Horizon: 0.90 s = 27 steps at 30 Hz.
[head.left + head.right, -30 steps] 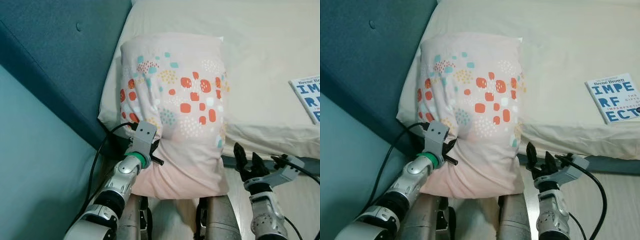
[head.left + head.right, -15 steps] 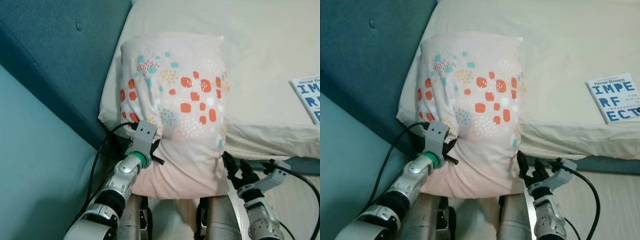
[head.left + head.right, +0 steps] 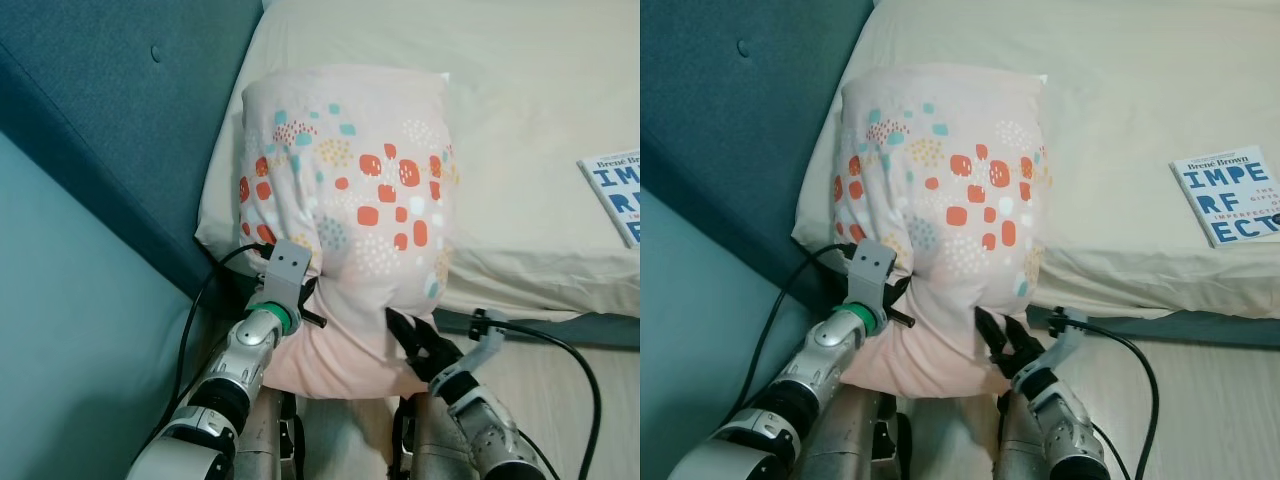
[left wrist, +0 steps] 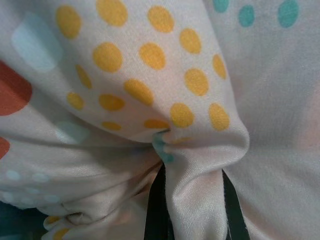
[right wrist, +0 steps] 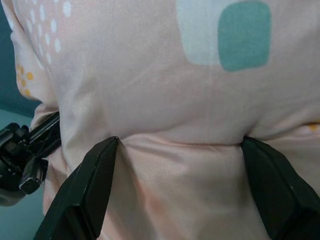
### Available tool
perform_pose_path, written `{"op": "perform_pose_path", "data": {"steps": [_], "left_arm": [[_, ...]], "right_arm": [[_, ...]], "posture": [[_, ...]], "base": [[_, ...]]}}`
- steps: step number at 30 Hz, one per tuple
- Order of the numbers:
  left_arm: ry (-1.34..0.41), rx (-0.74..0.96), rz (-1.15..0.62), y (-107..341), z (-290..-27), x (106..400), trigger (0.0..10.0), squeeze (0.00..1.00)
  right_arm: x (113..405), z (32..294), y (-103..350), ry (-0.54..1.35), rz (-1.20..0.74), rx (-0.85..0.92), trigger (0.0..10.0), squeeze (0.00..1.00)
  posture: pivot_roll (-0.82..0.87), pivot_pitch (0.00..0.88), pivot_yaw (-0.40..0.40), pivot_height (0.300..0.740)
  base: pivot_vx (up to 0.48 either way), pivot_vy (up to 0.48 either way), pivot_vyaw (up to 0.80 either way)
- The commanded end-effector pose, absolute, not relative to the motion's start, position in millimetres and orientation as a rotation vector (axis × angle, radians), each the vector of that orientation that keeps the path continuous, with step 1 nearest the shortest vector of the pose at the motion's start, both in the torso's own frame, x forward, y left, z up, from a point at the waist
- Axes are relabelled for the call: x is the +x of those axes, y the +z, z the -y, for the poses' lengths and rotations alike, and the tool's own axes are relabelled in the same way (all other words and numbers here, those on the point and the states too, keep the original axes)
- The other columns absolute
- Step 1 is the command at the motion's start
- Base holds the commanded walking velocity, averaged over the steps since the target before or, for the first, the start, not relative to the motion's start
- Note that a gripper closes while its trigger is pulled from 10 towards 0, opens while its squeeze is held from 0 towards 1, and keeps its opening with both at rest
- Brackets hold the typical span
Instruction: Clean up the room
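Right gripper point(image 3: 412, 340) has swung in from beside the bed point(image 3: 540, 120) to the pillow point(image 3: 350, 200) hanging over its edge, jaws spread against fabric, while left gripper point(image 3: 300, 285) pinches a fold, so a two-handed lift looks ready.

The bed point(image 3: 560, 120) carries a cream sheet and stands against a dark teal padded headboard point(image 3: 120, 110). A light teal wall point(image 3: 70, 330) lies beside the headboard. Pale wooden floor point(image 3: 1210, 400) adjoins the bed's near edge.
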<state>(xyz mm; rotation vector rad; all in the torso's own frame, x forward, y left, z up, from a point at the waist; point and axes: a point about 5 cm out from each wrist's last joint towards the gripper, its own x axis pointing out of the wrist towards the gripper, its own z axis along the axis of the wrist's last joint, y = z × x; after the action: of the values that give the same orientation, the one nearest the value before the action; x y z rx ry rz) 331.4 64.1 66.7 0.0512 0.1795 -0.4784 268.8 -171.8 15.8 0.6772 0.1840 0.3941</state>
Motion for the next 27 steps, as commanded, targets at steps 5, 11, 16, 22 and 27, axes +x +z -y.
{"op": "perform_pose_path", "data": {"steps": [5, 11, 16, 22, 27], "left_arm": [[-0.507, 0.038, -0.189, 66, -55, 330, 10.0, 0.00], [-0.512, 0.034, -0.189, 66, -53, 329, 10.0, 0.00], [-0.508, 0.028, -0.187, 67, -54, 330, 10.0, 0.00], [-0.518, 0.030, -0.187, 68, -55, 331, 10.0, 0.00], [-0.524, 0.036, -0.183, 70, -56, 332, 10.0, 0.00]], "right_arm": [[270, 157, 10, 0.435, -0.236, 0.626, 10.0, 0.00], [276, 169, 12, 0.311, -0.224, 0.509, 10.0, 0.00], [268, 217, 17, -0.036, -0.132, 0.292, 10.0, 0.00], [246, 256, 15, -0.227, -0.060, 0.313, 10.0, 0.00], [246, 254, 10, -0.186, -0.083, 0.370, 10.0, 0.00]], "posture": [[0.04, 0.192, 0.136, 0.631], [0.04, 0.196, 0.129, 0.631], [0.05, 0.209, 0.135, 0.631], [0.08, 0.235, 0.160, 0.631], [0.11, 0.252, 0.173, 0.631]], "base": [[0.000, 0.000, 0.00], [0.000, 0.000, 0.00], [0.000, 0.000, 0.00], [0.000, 0.000, 0.00], [0.000, 0.000, 0.00]]}}
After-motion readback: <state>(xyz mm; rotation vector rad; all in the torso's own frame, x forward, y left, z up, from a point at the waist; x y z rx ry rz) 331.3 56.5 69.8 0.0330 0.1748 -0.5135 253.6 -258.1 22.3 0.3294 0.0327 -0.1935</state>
